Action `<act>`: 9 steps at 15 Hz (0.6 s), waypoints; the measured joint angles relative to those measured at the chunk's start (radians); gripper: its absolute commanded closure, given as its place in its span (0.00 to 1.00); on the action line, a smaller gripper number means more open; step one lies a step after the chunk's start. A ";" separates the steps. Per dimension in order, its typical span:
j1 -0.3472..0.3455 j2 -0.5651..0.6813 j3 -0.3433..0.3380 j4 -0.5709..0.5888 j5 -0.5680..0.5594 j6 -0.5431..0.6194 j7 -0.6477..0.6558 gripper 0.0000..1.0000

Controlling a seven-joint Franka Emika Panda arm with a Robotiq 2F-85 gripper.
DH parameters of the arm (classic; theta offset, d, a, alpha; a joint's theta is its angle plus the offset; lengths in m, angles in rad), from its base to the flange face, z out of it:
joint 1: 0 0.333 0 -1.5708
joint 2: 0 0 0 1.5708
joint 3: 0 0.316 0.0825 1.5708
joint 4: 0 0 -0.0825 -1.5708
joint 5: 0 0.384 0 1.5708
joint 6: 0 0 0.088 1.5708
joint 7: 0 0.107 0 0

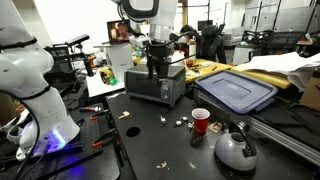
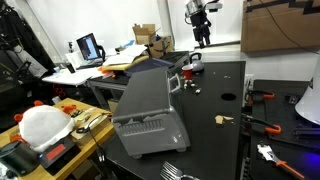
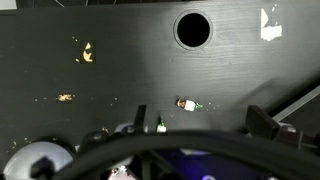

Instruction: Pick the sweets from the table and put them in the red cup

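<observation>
The red cup [image 1: 201,120] stands upright on the black table [image 1: 150,150], between a grey oven box and the kettle; it also shows in an exterior view [image 2: 174,83]. Small sweets lie scattered on the table: near the cup [image 1: 180,122] and a little further out [image 1: 131,130]. In the wrist view one wrapped sweet [image 3: 185,103] lies between my fingers' line, another [image 3: 161,126] sits by one finger, and yellowish pieces [image 3: 86,53] lie further off. My gripper [image 3: 200,122] is open and empty, held high above the table [image 1: 157,62].
A grey oven box [image 1: 157,86] stands off to one side of the gripper. A round grey kettle [image 1: 235,150] sits near the cup. A blue-lidded bin [image 1: 236,93] is behind. A round hole [image 3: 192,29] is in the tabletop. Tools lie at the table's edge [image 2: 262,125].
</observation>
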 measured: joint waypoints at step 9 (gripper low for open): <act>0.030 -0.185 0.000 -0.097 0.001 0.003 -0.021 0.00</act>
